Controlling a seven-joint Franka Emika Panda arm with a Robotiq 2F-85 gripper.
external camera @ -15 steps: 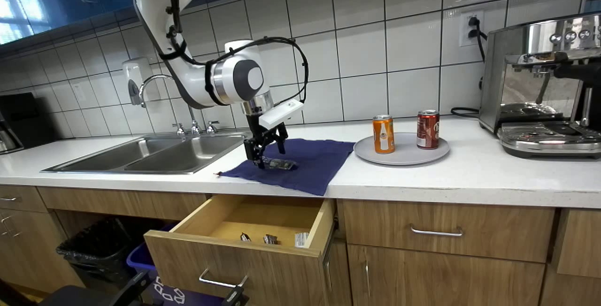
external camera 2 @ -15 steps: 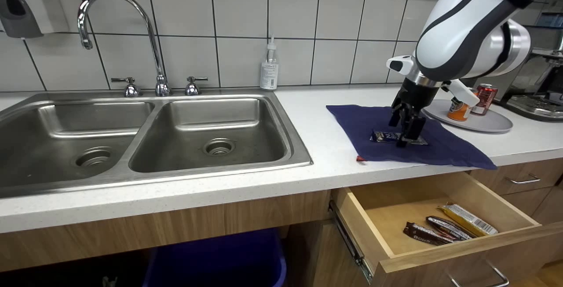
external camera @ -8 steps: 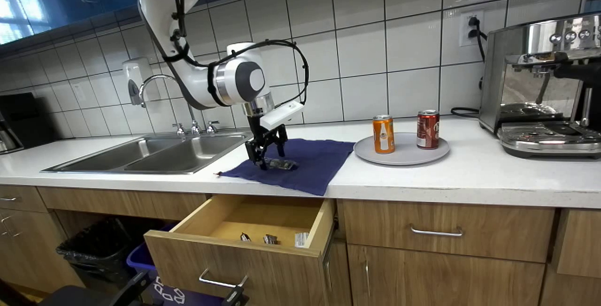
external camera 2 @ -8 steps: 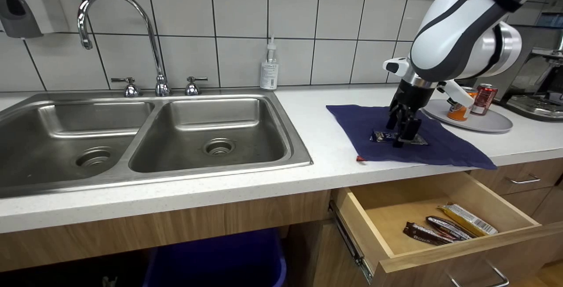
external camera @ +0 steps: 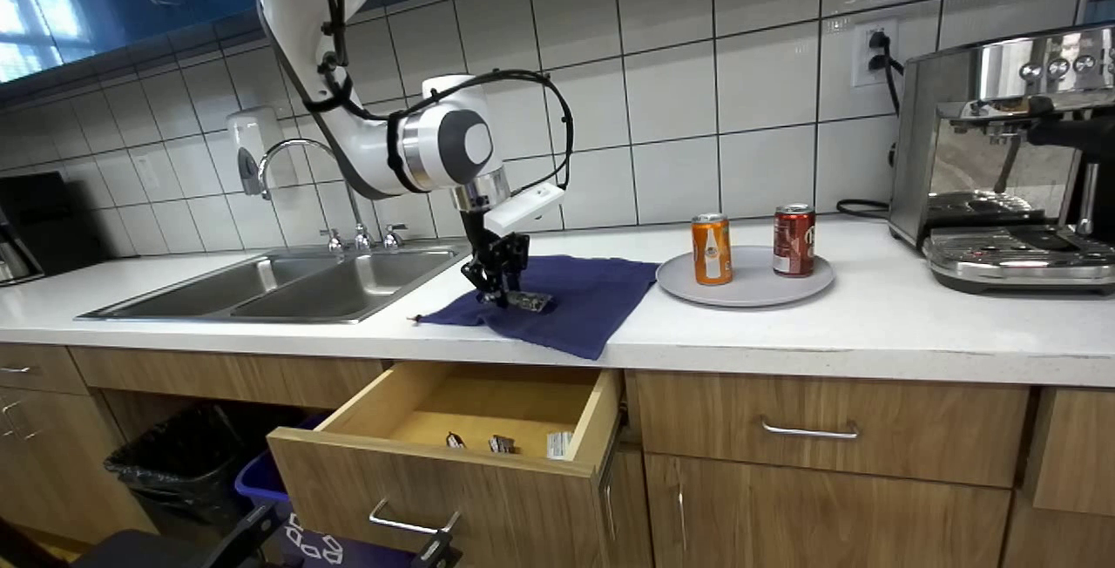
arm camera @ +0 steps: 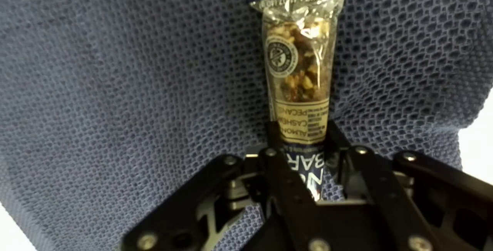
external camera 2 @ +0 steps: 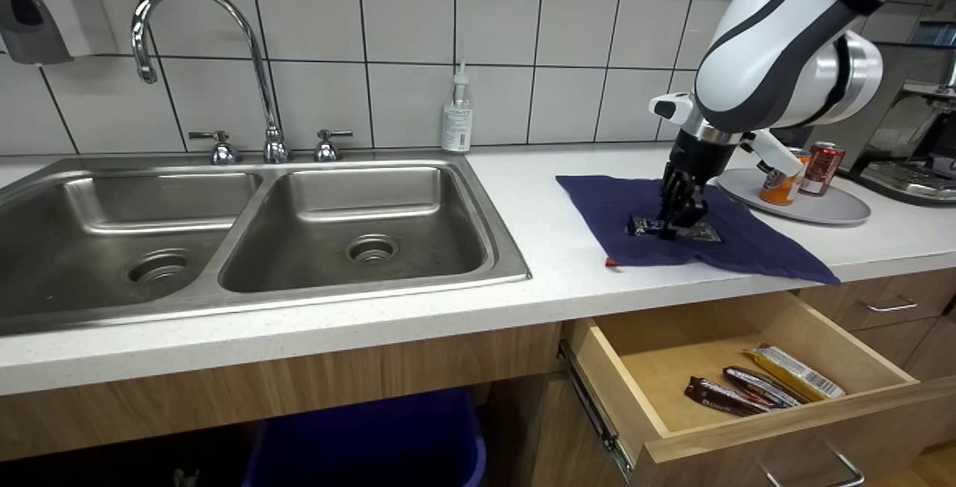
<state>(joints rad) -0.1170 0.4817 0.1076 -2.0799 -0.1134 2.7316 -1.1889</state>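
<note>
A nut bar (arm camera: 298, 77) in a clear and dark blue wrapper lies on a dark blue cloth (arm camera: 154, 70). In the wrist view my gripper (arm camera: 301, 131) straddles the bar, one finger pressed to each long side near the dark printed end. Both exterior views show the black gripper (external camera: 505, 296) pointing down at the cloth, the bar (external camera 2: 700, 232) sticking out on both sides of the fingers. The bar is still low, at cloth level. Part of its printed end is hidden behind the gripper in the wrist view.
An open drawer (external camera 2: 672, 345) below the counter holds a yellow-wrapped bar (external camera 2: 799, 371) and two dark bars. A grey plate (external camera: 740, 291) carries an orange can (external camera: 712, 250) and a red can (external camera: 794, 241). A double sink (external camera 2: 500, 248) and a coffee machine (external camera: 1002, 158) flank the area.
The gripper's fingers have closed in from wide apart onto the bar's sides. The cloth's front edge has shifted slightly back and rumpled, and the bar has moved a little with it.
</note>
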